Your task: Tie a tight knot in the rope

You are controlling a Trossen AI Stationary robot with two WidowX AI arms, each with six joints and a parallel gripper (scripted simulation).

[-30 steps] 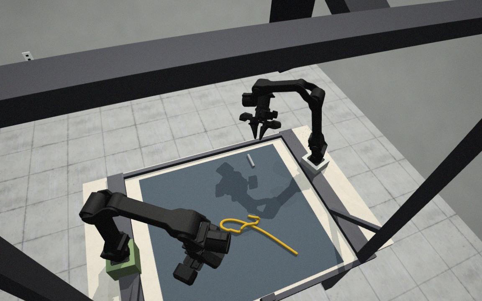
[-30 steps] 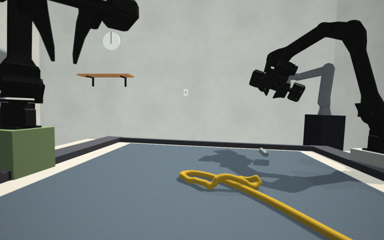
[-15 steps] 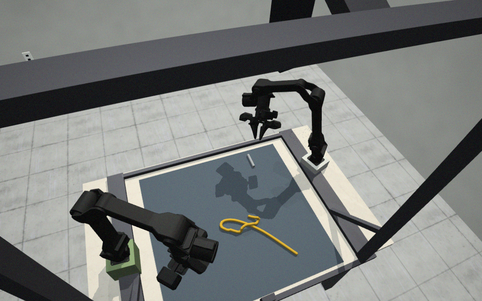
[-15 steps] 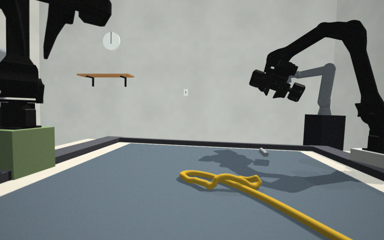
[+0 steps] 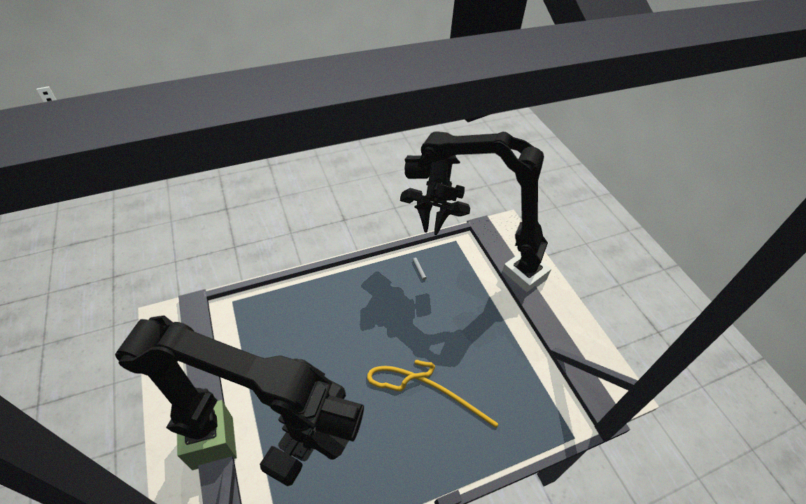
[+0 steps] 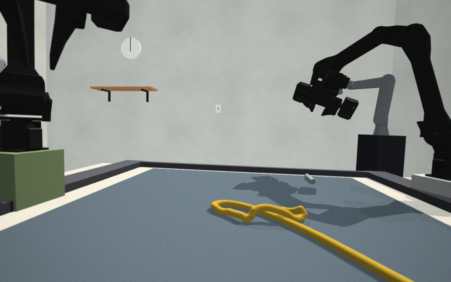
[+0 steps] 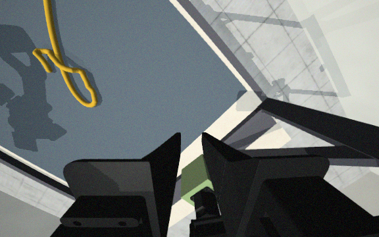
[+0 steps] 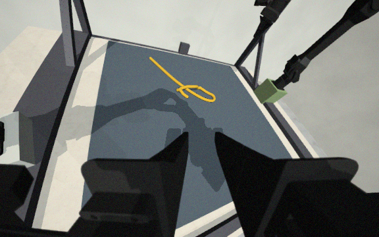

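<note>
The yellow rope (image 5: 462, 402) (image 6: 325, 239) (image 7: 52, 29) (image 8: 166, 72) lies on the blue mat (image 5: 331, 325) (image 6: 132, 224). It forms a wide, loose loop, with strands crossing at one end of it; a short bent end and a long, nearly straight tail lie beyond the crossing. Whether the short end passes through the loop is unclear. My left gripper (image 7: 191, 136) hangs high, away from the rope, fingers a little apart and empty; its tips are hidden in the top view. My right gripper (image 8: 201, 135) (image 5: 431, 232) is raised near the table's far edge, fingers slightly apart and empty.
A small white cylinder (image 5: 419, 269) (image 6: 310, 178) lies near the mat's far edge. The left arm stands on a green block (image 6: 38, 178) (image 7: 193, 174), the right arm on a white block (image 6: 433, 185). Dark frame beams (image 5: 331, 94) cross above and beside the table.
</note>
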